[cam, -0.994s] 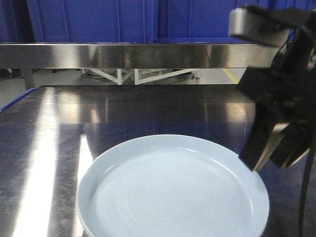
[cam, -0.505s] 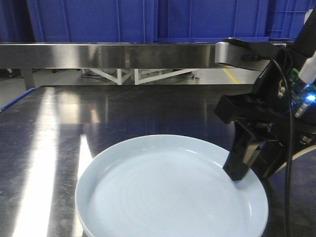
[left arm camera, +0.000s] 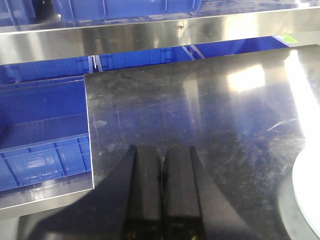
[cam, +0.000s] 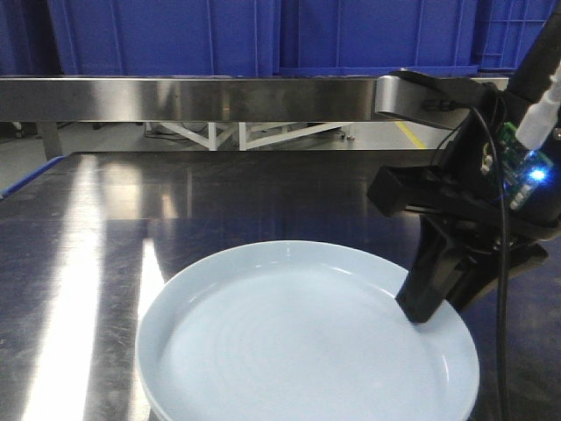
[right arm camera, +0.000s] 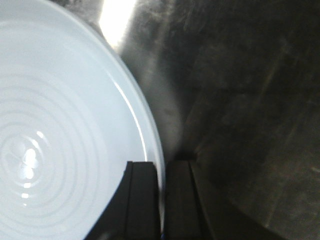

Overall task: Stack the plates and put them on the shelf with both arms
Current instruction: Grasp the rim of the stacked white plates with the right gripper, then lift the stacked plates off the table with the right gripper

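One plate [cam: 298, 342] in view, flat on the steel table [cam: 263, 193], at its near side in front of the shelf [cam: 193, 96]. The right gripper [cam: 427, 309] is clamped on the plate's right rim: in the wrist view one finger sits inside the rim and one outside, pinching it. The left gripper [left arm camera: 162, 155] has its fingers pressed together with nothing between them, over bare table left of the plate, whose edge just shows at the wrist view's right border.
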